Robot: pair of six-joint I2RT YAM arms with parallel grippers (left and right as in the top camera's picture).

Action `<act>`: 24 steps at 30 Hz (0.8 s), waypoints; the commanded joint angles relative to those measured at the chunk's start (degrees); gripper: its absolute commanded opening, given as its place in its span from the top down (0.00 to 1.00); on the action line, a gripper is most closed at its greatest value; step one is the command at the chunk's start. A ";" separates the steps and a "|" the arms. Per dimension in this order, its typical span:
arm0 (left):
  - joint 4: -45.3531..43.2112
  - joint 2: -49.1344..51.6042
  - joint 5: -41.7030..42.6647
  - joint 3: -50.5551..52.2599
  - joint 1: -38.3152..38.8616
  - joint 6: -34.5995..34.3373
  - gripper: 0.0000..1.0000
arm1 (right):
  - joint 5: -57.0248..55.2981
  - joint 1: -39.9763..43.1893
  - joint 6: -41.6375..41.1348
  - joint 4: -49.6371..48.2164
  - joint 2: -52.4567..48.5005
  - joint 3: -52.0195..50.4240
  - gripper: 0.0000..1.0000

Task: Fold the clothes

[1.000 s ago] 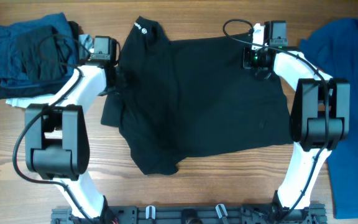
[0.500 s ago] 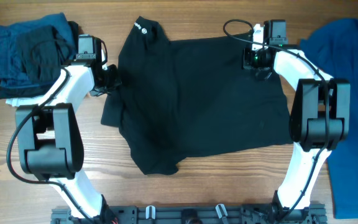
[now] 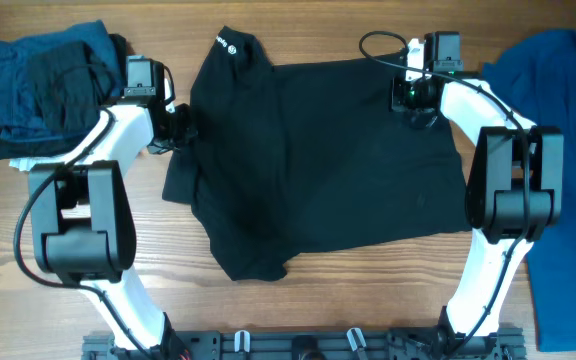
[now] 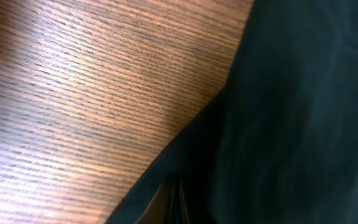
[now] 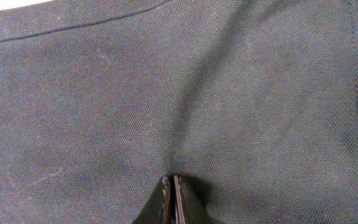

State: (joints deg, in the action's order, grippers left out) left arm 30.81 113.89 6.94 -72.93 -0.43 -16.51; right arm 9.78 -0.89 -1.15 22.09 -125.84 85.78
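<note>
on your left, the left gripper is pinched closed on the sleeve edge of the black shirt, which lies spread across the table. on your right, the right gripper is clamped tight on a fold of it.

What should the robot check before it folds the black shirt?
1. Right gripper has hold of the black shirt: ok. Its tips are shut, and a crease of cloth runs into them.
2. Left gripper has hold of the shirt's edge: cannot tell. The tips look shut right at the edge, but no cloth shows between them.
3. Shirt is lying flat: not ok. Its left side is bunched and the near left corner is rumpled.
4. Pile of folded clothes is out of the way: ok. It sits apart at the far left corner of the wooden table.
</note>
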 commanded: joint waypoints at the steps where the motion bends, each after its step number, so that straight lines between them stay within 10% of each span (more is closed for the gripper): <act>1: -1.38 2.54 0.94 -0.11 0.63 1.31 0.96 | -3.41 0.11 0.98 1.77 -1.16 -0.63 0.95; 24: -0.09 -5.29 -1.62 -0.66 4.13 0.87 0.78 | -3.41 0.09 0.96 2.54 -1.16 -0.66 0.95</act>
State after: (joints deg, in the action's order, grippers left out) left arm 30.09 110.21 6.72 -72.99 3.66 -16.53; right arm 9.34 -0.95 -1.15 22.98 -125.80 86.04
